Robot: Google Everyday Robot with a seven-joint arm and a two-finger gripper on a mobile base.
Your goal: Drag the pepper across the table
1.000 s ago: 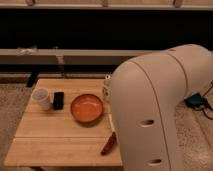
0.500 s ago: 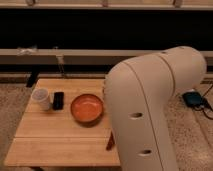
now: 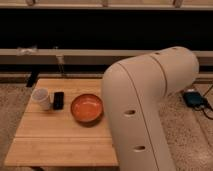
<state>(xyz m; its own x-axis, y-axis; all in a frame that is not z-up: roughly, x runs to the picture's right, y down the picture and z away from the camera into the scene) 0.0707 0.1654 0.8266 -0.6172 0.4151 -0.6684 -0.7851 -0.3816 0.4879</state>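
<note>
arm hides jaws (state unknowable) and pepper; bowl on table; no readable labels.

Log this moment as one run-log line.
gripper: not in view, hidden behind arm | pepper: not visible | table: holds orange bowl, white cup, dark object | drag: cannot confirm

Left of centre sits a round orange-red bowl. To its left, a small dark rectangular object lies just beside a white cup. A blue device rests on the floor at right.

The gripper is out of sight.
</note>
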